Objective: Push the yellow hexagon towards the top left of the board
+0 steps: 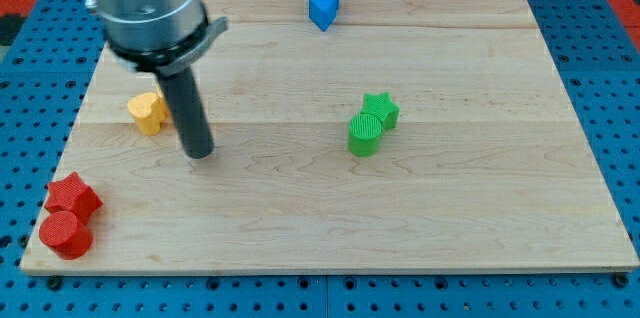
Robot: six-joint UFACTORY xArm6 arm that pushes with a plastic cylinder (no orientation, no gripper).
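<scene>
A yellow heart (147, 113) lies on the wooden board (450, 198) near its left edge, about halfway up; the rod partly hides a second yellow block just right of it. My tip (200, 152) rests on the board just right of and slightly below the yellow blocks, close to them. The dark rod rises from the tip to the grey arm body at the view's top left.
Two blue blocks stand near the board's top edge, centre. A green star (381, 109) and a green cylinder (365, 134) touch each other right of centre. A red star (72, 196) and a red cylinder (66, 233) sit at the bottom left corner.
</scene>
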